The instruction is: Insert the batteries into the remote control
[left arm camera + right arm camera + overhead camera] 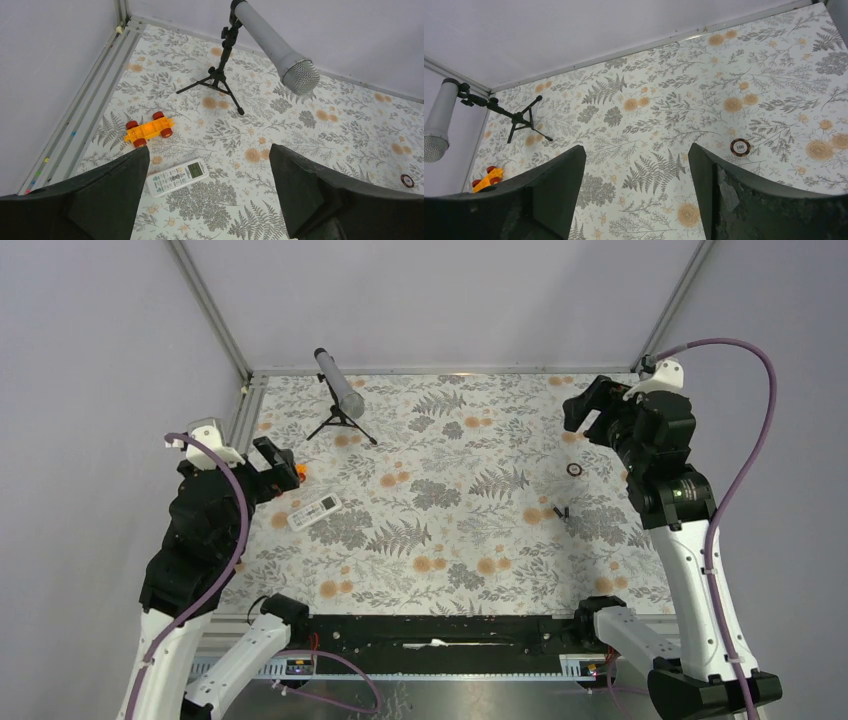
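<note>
The left end effector (208,150) is open and empty above the remote control (177,176), which lies flat on the tabletop (450,570). The right end effector (636,148) is open and empty. The batteries (562,512) lie well apart from the remote control.

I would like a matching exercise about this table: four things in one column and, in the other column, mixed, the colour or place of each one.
Things:
1. remote control
2. batteries
3. microphone
4. toy car

Descriptions:
a. grey, standing on a black tripod
b. dark, on the right half of the table
c. orange, with red wheels
d. white, lying flat on the left half

Pairs: 1-d, 2-b, 3-a, 4-c.
</note>
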You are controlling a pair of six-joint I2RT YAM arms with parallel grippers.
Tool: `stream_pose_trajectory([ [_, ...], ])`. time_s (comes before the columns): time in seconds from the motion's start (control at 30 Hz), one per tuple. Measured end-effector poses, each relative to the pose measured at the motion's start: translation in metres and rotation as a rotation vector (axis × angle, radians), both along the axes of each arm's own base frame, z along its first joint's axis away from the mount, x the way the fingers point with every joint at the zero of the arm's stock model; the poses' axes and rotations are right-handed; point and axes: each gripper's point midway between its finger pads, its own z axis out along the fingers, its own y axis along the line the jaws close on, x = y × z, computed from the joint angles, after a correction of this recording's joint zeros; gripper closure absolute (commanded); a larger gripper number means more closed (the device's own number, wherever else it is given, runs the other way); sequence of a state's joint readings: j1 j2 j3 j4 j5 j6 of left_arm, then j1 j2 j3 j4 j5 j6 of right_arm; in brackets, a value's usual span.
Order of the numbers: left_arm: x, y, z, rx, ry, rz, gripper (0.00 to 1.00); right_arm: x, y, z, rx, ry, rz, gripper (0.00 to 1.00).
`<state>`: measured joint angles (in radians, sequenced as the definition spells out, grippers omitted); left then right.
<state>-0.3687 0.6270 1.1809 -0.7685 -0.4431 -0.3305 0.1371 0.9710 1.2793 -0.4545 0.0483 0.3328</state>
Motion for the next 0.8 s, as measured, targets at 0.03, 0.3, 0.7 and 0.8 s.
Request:
stream_pose_trajectory([
  [0.03,0.0,0.001,-0.002,-0.003,0.002,0.007,0.01,0.0,0.001,-0.002,0.003,0.005,0.006,0.16],
  [0.3,0.008,-0.021,-0.043,-0.027,0.088,-0.079,0.01,0.002,0.009,-0.024,0.046,0.058,0.028,0.19],
  [0.7,0.037,-0.071,-0.132,-0.208,0.284,-0.169,0.01,-0.02,0.076,-0.14,0.401,0.358,0.246,0.27],
  [0.8,0.048,-0.071,-0.135,-0.263,0.272,-0.134,0.01,-0.029,0.08,-0.154,0.436,0.39,0.255,0.27],
])
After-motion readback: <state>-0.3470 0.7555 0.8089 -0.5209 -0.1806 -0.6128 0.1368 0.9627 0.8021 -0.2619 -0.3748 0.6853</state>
